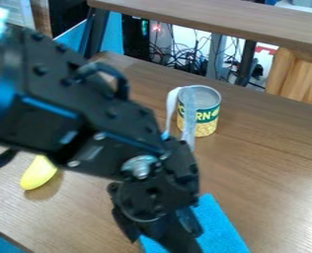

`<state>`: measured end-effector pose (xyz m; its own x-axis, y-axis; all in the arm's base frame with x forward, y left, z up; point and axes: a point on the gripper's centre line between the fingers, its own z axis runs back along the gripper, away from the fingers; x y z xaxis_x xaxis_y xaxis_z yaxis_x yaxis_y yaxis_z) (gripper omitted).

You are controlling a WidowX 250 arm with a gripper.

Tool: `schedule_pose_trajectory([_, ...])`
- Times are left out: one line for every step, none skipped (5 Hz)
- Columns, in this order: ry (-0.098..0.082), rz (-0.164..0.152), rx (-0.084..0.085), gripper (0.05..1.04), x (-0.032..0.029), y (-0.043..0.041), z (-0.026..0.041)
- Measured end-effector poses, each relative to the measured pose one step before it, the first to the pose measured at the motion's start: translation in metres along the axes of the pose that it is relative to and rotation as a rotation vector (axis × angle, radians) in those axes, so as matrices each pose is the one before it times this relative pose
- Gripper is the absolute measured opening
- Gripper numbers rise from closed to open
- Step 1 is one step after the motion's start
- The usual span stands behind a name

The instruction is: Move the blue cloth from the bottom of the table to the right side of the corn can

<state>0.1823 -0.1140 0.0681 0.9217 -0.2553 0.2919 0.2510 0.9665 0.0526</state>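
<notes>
- Camera view, arm: the black robot arm [96, 118] enters from the upper left and slants down across the middle of the bench [267, 148].
- Camera view, end effector: the end effector [160, 228] hangs at the lower centre, over or just beside a blue cloth [218, 230]. Cannot tell whether it is open or closed, or whether it grips anything.
- Blue cloth: the nearest thing to the end effector. It lies on the bench at the lower centre, partly hidden behind the end effector, with a corner pointing up and its right edge in view. Contact between the two cannot be judged.
- Can [208, 113]: stands upright on the bench, above and to the right of the end effector and well apart from it; green and yellow label, grey top.
- Pale strips [188, 121]: rise from the arm near its wrist, one white and one translucent, and overlap the left part of the can in this view.
- Yellow object [38, 174]: smooth and elongated, lies on the bench at the left, below the arm's upper part; the arm hides its upper end. A shadow falls beside it.
- Background: a wooden board [218, 19] crosses the top; beneath it are tangled cables [191, 62] and, at the right, a light wooden piece [300, 76].
</notes>
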Motion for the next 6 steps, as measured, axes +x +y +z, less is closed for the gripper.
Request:
schedule_pose_trajectory([-0.0212,-0.0198,-0.0059,1.001,-0.01528,0.00525,-0.01035])
schedule_pose_trajectory([-0.0041,0.007,0.0155,1.001,0.00217,-0.00026,-0.00995])
schedule_pose_trajectory([0.0303,-0.0127,0.0107,1.001,0.00155,-0.00325,-0.0104])
schedule_pose_trajectory([-0.0033,-0.012,-0.0009,1.001,0.00897,-0.00483,-0.00814])
schedule_pose_trajectory([-0.009,-0.0092,-0.0028,1.001,0.01886,-0.00818,-0.00539])
schedule_pose_trajectory([-0.0143,-0.0169,-0.0042,1.001,0.02281,-0.00913,-0.00627])
